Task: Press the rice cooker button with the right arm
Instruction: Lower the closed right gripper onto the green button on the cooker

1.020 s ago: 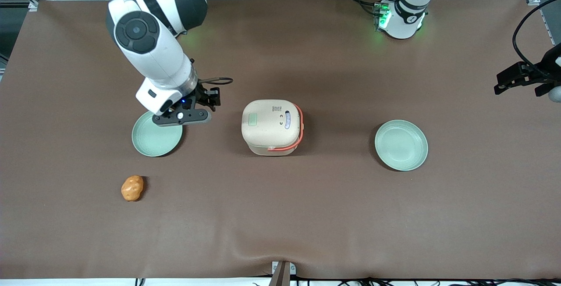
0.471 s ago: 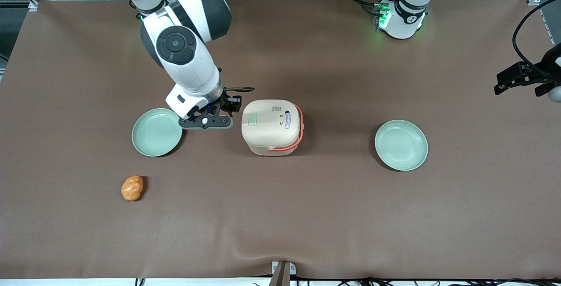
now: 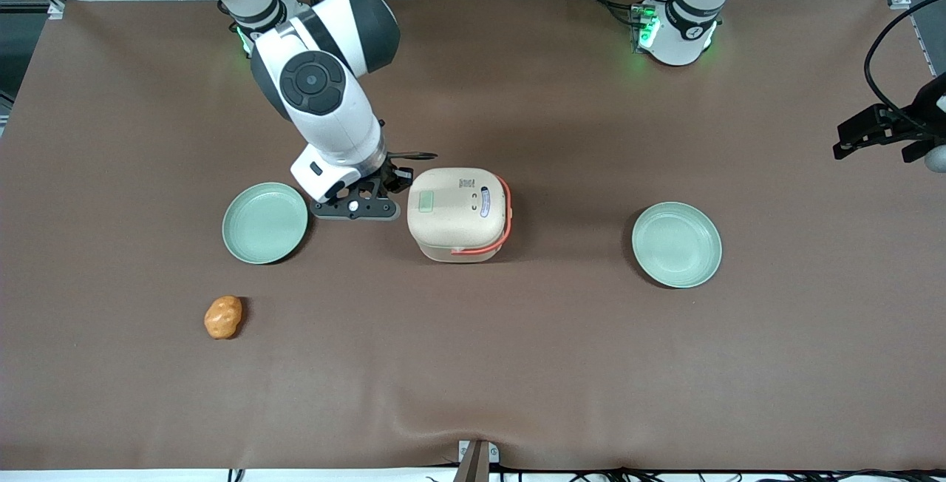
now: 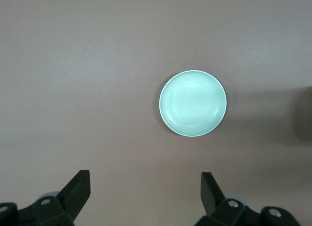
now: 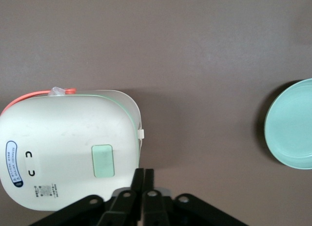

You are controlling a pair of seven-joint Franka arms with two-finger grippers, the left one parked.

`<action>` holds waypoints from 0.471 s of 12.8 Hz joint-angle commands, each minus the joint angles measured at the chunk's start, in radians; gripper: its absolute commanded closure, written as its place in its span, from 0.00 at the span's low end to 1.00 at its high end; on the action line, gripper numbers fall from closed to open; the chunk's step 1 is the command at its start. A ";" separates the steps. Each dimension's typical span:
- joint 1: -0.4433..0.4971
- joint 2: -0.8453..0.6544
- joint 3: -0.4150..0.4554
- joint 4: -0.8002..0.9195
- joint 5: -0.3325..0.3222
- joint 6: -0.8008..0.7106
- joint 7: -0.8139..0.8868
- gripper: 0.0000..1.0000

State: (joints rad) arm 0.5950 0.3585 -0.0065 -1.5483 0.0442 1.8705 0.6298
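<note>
We see the gripper point(image 3: 369, 205) hanging well above the brown table point(image 3: 517, 364), its two fingers point(image 5: 138, 179) pressed together with nothing between them. It sits just beside the rice cooker point(image 3: 457, 213), on the side toward the working arm's end of the table, and in the right wrist view the closed fingertips lie right at the cooker's rounded edge, near the small white latch tab point(image 5: 141, 134); we cannot tell whether they touch it. The right arm point(image 3: 325, 97) slopes down to the gripper from the table edge farthest from the front camera.

The rice cooker stands near the middle of the table with its cream lid shut. On the lid we make out a pale green rectangular button point(image 5: 103, 160), and the salmon-orange handle point(image 3: 504, 219) wraps the side toward the parked arm's end.

Just beside the gripper, toward the working arm's end, lies a pale green plate point(image 3: 264, 222). Nearer the front camera than that plate, toward the near corner at the working arm's end, rests a small orange lumpy object point(image 3: 223, 316). A second green plate point(image 3: 676, 244) lies well apart from the cooker, toward the parked arm's end.
</note>
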 commanded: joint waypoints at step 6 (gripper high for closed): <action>0.063 0.069 -0.010 0.010 0.002 0.101 0.077 1.00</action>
State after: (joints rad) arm 0.6368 0.4109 -0.0066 -1.5486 0.0439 1.9545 0.6829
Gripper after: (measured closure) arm 0.991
